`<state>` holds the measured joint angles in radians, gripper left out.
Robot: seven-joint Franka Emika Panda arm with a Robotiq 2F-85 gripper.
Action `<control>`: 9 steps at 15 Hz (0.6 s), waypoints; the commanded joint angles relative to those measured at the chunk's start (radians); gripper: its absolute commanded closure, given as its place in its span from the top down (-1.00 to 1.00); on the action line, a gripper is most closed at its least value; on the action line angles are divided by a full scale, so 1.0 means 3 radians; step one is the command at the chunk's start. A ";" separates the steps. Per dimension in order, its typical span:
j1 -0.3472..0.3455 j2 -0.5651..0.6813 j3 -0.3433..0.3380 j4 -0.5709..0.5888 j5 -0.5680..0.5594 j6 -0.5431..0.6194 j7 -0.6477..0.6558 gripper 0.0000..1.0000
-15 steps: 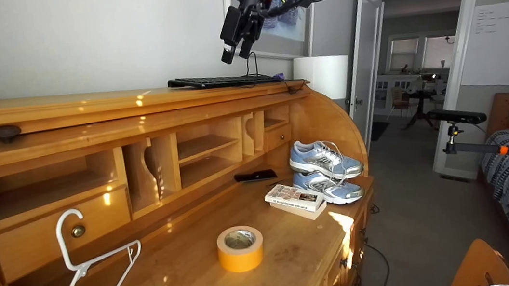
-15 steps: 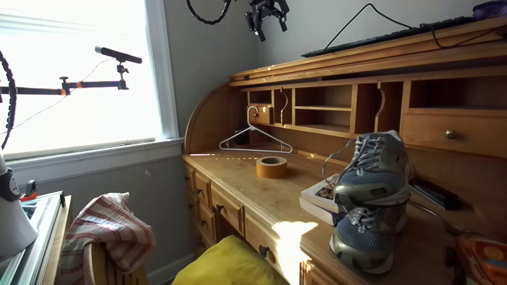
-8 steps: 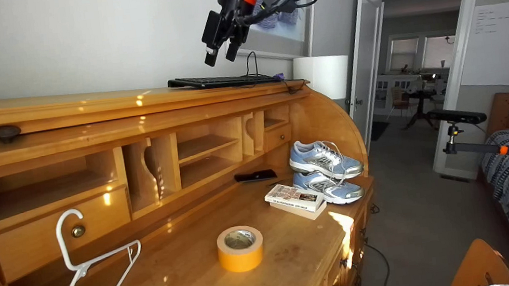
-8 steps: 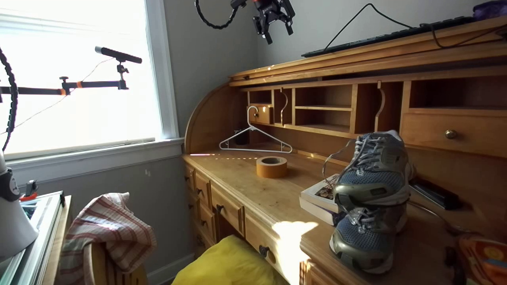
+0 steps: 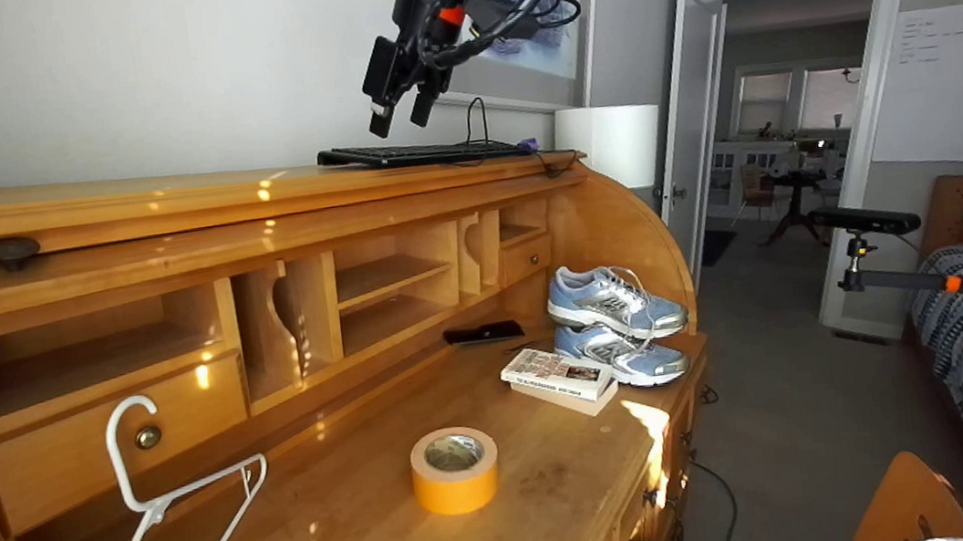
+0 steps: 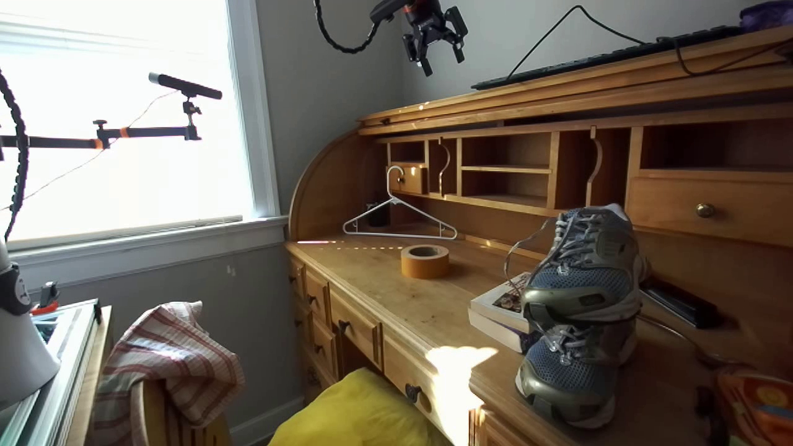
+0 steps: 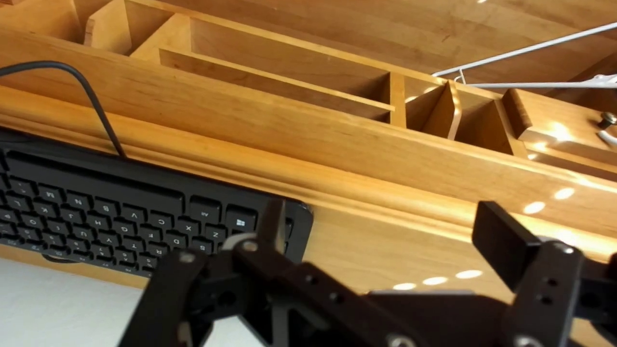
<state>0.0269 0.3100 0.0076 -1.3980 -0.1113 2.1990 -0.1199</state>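
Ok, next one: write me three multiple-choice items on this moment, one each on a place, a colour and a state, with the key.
1. Where does the keyboard lie?
A) on the bed
B) on the desk's top ledge
C) on the floor

2. What colour is the hanger?
A) black
B) green
C) white

3. How does the gripper stand?
A) open, holding nothing
B) shut on the keyboard
C) shut, holding nothing

1 B: both exterior views show it up there, and the wrist view shows it lying along the ledge.
2 C: it shows white in both exterior views and the wrist view.
3 A: its jaws stand wide apart in the wrist view, with nothing gripped.
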 commanded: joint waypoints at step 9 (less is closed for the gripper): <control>-0.0095 0.0447 0.0057 0.0444 0.0165 0.0081 -0.0235 1.00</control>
<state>0.0133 0.3751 0.0067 -1.3379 -0.0959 2.2062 -0.1480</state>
